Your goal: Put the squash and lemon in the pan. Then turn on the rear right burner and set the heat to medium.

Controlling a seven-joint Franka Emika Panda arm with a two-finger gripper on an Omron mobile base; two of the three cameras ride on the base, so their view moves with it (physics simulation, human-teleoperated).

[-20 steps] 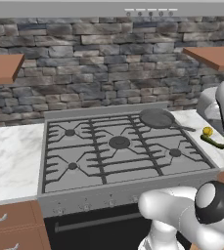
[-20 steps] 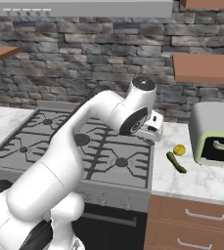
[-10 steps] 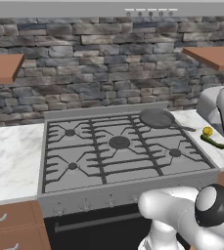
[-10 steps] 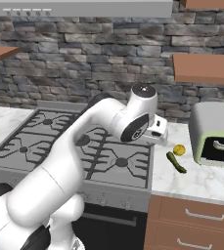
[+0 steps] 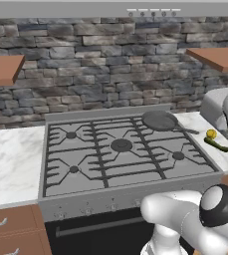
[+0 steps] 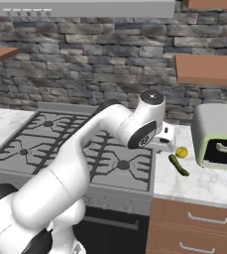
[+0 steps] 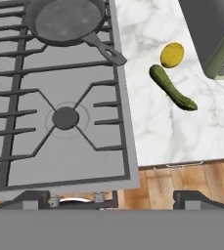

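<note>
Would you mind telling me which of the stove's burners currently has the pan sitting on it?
The rear right burner: the round dark grey frying pan rests on its grate, handle pointing toward the marble counter. The other burners are bare.

you see a glossy white arm (image 6: 80,163) with rounded, bulbous links and dark grey joint caps (one near the base).

Dark green squash (image 7: 172,88) just beside yellow lemon (image 7: 172,54) on marble; empty grey pan (image 7: 67,21) on rear right burner.
</note>
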